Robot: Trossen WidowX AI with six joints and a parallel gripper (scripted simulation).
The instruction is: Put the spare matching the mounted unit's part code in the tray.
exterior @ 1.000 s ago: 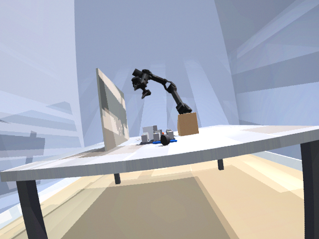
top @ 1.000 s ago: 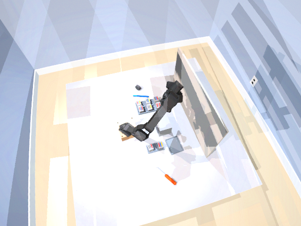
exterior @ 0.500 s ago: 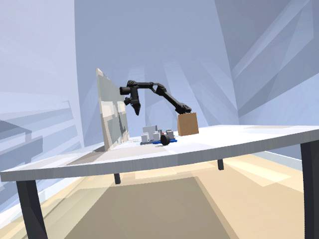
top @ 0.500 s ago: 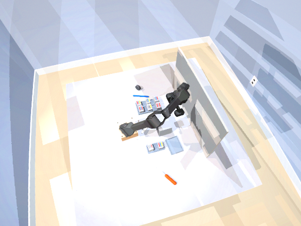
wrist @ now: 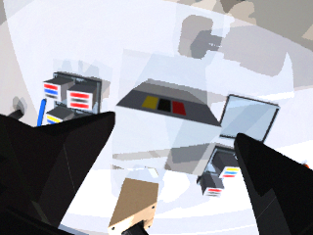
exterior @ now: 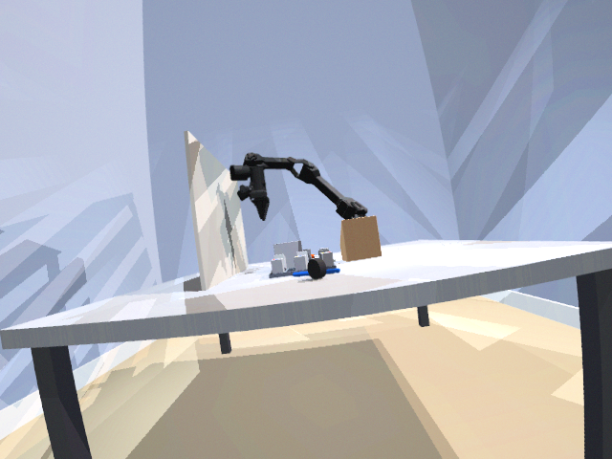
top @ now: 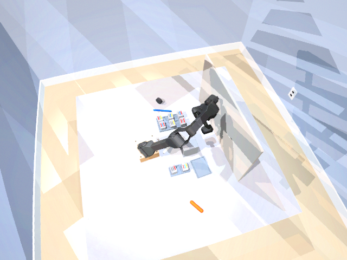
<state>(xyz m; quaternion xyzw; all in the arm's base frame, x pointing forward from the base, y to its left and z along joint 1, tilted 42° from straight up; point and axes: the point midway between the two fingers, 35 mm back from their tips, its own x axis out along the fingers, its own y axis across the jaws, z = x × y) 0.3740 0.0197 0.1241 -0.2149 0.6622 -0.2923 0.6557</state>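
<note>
My gripper [top: 206,129] [exterior: 261,213] [wrist: 176,128] is open and empty. It hangs high, fingers pointing down, close to the tall pale panel [top: 232,131] [exterior: 217,231]. The wrist view looks down at the table. It shows the grey mounted unit [wrist: 166,105] [top: 193,152] with a yellow, black and red bar code on its face. Several spares with coloured bar labels sit on a rack [top: 171,121] [exterior: 298,259] [wrist: 68,93]. Two more spares [top: 179,168] [wrist: 221,176] stand beside the empty bluish tray [top: 200,167] [wrist: 249,117].
The arm's base stands on a brown box [top: 149,159] [exterior: 360,238] [wrist: 133,202]. A black cylinder [top: 159,99] [exterior: 316,268] and a blue pen [top: 162,110] [exterior: 302,273] lie beyond the rack. An orange stick [top: 196,206] lies near the front of the white table.
</note>
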